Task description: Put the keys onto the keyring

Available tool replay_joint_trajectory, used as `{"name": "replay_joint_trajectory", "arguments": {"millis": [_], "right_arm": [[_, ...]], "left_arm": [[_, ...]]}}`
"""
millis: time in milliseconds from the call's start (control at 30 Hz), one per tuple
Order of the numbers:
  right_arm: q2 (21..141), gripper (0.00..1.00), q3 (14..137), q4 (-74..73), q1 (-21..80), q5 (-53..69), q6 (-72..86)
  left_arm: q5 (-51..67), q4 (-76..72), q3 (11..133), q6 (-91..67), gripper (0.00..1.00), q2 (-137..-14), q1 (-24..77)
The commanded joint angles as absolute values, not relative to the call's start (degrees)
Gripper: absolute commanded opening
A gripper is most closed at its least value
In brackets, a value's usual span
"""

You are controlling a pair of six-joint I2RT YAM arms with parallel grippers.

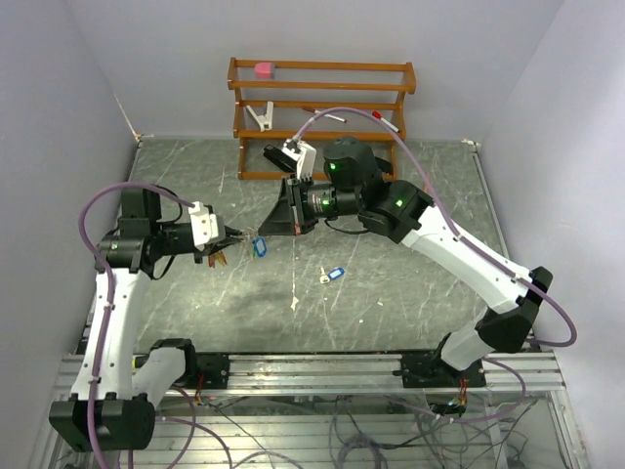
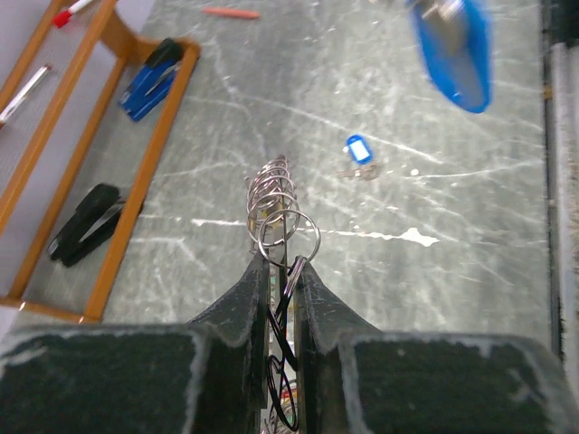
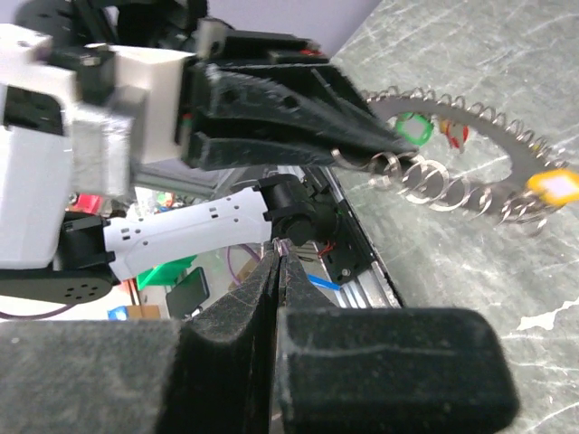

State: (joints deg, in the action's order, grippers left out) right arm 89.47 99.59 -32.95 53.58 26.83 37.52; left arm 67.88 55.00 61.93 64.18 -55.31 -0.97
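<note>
Grey-green marbled table (image 1: 410, 293) fills the walled bay, with a wooden rack (image 1: 322, 98) against the back wall. On the left, the left gripper (image 1: 227, 240) is raised above the table with its jaws clamped on the keyring (image 3: 479, 131), so the ring is held in the air, not lying down. From the left wrist the fingers (image 2: 244, 298) pinch it edge-on, and the small wire loops on its rim stack up just past the tips. From the right wrist I can see a green tag (image 3: 412, 127), a red tag (image 3: 457, 136) and a yellow tag (image 3: 556, 185) already hanging on it. Just right of the ring a dangling blue key (image 1: 259, 246) hangs near it but apart. It looks pinched in the right gripper (image 1: 266, 231), whose jaws are pressed fully together, though the pinch point itself is hidden from me. Further right, well apart, a second blue key (image 1: 333, 276) lies flat on the table, not yet picked up. The step in hand seems to be threading the dangling key onto a free loop. To do that well, I'd say the left arm should hold the ring still while the right brings the key's metal end, not the tag, to one loop. A slow approach would keep the tag from swinging. It should come in from the bare side of the rim so it does not snag the tags already on.
</note>
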Motion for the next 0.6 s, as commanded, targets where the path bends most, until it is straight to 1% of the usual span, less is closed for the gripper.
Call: {"name": "replay_joint_trajectory", "arguments": {"millis": [0, 200, 400, 567], "right_arm": [[87.7, 0.0, 98.6, -31.3, 53.4, 27.6, 36.6], [87.7, 0.0, 97.2, -32.7, 53.4, 26.0, 35.2], [87.8, 0.0, 97.2, -35.2, 53.4, 22.7, 33.6], [87.8, 0.0, 97.2, -36.2, 53.4, 19.4, 32.6]], "left_arm": [[62.7, 28.5, 57.4, 51.5, 0.07, -51.3, -0.9], [62.4, 23.1, 55.6, 49.6, 0.07, -49.5, -0.9], [67.1, 24.7, 56.2, 49.1, 0.07, -50.2, -0.9], [68.6, 25.9, 57.3, 48.2, 0.07, -50.5, -0.9]]}}
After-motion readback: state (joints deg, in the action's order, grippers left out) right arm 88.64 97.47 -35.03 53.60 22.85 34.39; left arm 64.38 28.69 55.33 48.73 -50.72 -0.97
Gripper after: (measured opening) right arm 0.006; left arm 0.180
